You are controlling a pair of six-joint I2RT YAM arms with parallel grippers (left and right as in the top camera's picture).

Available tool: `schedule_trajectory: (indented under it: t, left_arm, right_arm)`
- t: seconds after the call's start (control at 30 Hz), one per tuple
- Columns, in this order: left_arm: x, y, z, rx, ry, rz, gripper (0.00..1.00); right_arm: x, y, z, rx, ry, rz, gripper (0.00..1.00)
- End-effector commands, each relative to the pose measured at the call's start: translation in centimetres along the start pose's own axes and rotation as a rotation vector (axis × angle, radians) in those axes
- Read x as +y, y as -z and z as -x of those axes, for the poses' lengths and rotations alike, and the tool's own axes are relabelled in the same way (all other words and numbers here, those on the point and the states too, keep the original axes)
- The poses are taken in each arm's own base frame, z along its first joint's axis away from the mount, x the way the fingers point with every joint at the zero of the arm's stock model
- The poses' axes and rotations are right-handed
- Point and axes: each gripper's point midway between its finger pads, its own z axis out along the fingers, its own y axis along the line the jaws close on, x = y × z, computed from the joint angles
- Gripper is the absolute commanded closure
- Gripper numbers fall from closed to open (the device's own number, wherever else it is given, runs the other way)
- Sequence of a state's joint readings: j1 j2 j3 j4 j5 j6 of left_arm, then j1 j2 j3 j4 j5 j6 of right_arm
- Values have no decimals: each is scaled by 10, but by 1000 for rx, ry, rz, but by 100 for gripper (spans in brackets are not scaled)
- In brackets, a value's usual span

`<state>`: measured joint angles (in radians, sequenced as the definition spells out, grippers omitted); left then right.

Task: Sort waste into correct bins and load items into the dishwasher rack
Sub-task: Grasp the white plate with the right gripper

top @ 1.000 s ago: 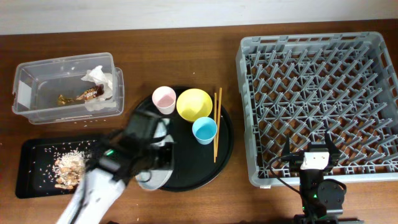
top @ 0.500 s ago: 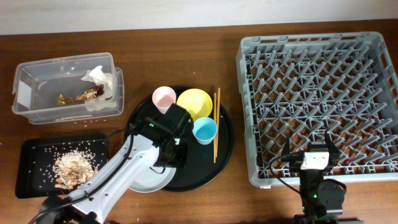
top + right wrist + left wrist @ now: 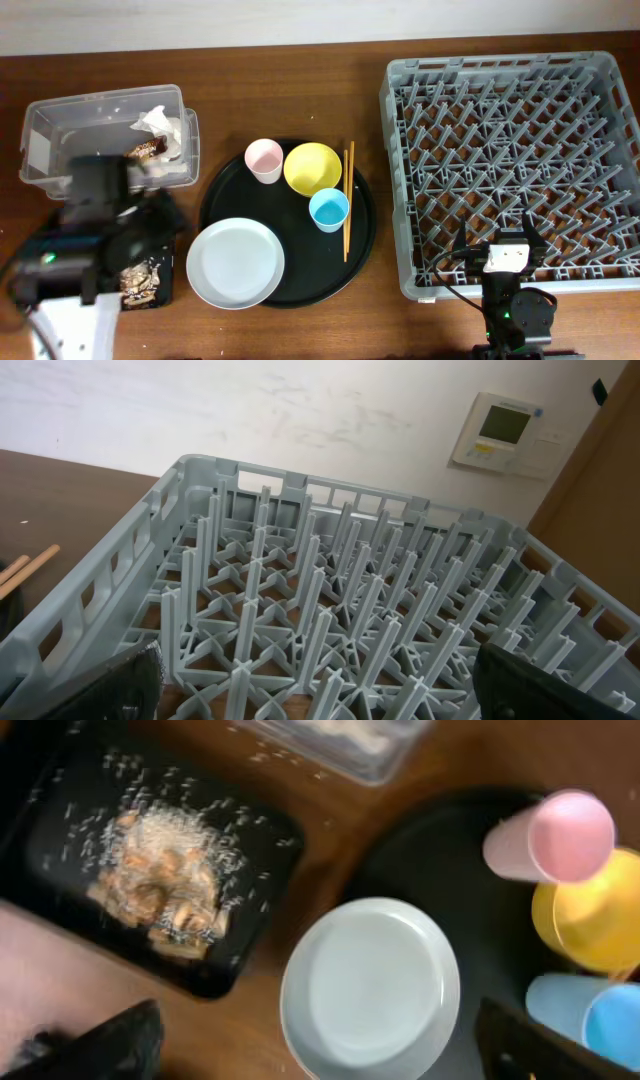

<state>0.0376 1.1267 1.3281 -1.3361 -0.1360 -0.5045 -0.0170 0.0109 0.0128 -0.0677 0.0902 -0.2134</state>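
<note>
The grey plate [image 3: 235, 263] [image 3: 370, 988] lies flat and bare over the front-left rim of the round black tray [image 3: 300, 285]. On that tray stand the pink cup [image 3: 264, 160], yellow bowl [image 3: 312, 167] and light-blue cup [image 3: 328, 209], with the chopsticks [image 3: 348, 200] beside them. My left gripper [image 3: 320, 1062] is open and empty, hanging high over the plate's left side. Its blurred arm [image 3: 100, 240] covers the shallow black tray [image 3: 60, 810], which holds rice scraps [image 3: 160, 890]. The right gripper [image 3: 325, 695] stands open at the front edge of the dishwasher rack [image 3: 515, 170].
The clear box [image 3: 110, 140] at the back left holds a white napkin [image 3: 160, 125] and a gold-brown wrapper [image 3: 147, 150]. Loose rice grains lie about the shallow tray. Bare wood runs between the round tray and the rack.
My left gripper opened and let go of the plate, which now rests flat on the round tray. The left arm swung left, over the shallow black tray. The right arm stayed still.
</note>
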Motion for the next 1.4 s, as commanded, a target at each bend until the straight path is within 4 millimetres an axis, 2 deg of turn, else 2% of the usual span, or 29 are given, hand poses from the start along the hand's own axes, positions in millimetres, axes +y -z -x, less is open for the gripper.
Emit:
schedule_trajectory:
  t: [0.0,0.1,0.67,0.7,0.73,0.8,0.83,0.87,0.9,0.93,0.97,1.03,1.2,1.37]
  left_arm:
    - [54,14,2,-17,201,91,1]
    - [59,14,2,-12,231,95,1]
    - [59,14,2,-12,231,95,1]
    - [59,14,2,-12,231,95,1]
    - [59,14,2,-12,231,95,1]
    - [59,14,2,-12,231,95,1]
    - [59,14,2,-12,231,95,1]
    - [59,14,2,-12,231,95,1]
    - [59,14,2,-12,231,95,1]
    - [59,14,2,-12,231,95,1]
    - [59,14,2,-12,231,95,1]
    - [59,14,2,-12,231,95,1]
    - [59,14,2,-12,231,95,1]
    - [59,14,2,-12,231,95,1]
  right_arm:
    - [-1,0,-3,6,0,-12,2]
    - [-1,0,-3,6,0,-12,1]
    - [-1,0,-3,6,0,-12,1]
    - [1,0,-2,2,-10,3,1]
    - [18,1,5,-33,-12,105,1]
    - [75,18,21,-122,-8,451,1]
    - [103,37,30,-181,-1,647,1]
    - [135,75,45,-286,26,925,1]
    - [158,126,52,-393,71,1233,1]
    - [164,158,53,-460,111,1412,1]
    - [164,179,54,-526,164,1512,1]
    - [162,190,63,-591,221,1541,1]
    - [141,192,130,-664,69,1356,1]
    - [127,193,172,-683,-22,1285,1]
